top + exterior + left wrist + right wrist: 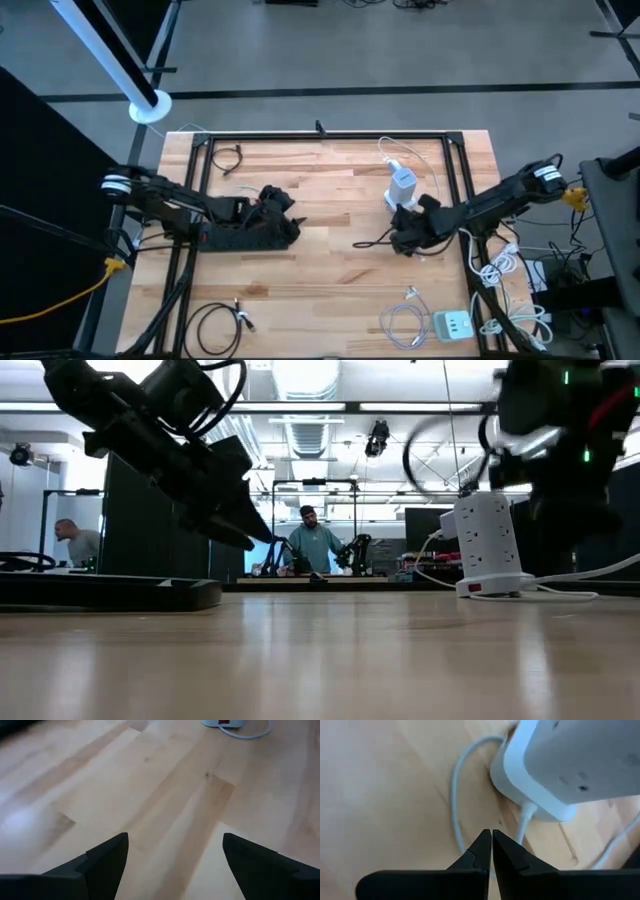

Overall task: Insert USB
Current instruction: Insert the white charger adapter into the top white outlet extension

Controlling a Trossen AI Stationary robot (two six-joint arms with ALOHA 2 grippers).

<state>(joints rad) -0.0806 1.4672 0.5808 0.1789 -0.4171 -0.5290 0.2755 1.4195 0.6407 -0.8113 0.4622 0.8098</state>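
Right hand [491, 837] pressed together right by the power tower [580, 765], left hand [172, 855] spread over bare worktop [150, 795].

Surface [330, 270]: pale wood planks, visible grain, smooth with a soft sheen; low view shows it faintly reflecting ceiling lights. Power tower [487, 545]: white plastic, smooth, slightly glossy; its cord [457, 790] is smooth white sheathing. Right hand [491, 851] fingers: black matt plastic, closed tip to tip. Left hand [175, 857] fingers: same matt black, spread apart. Frame rails [330, 136]: matt black metal.
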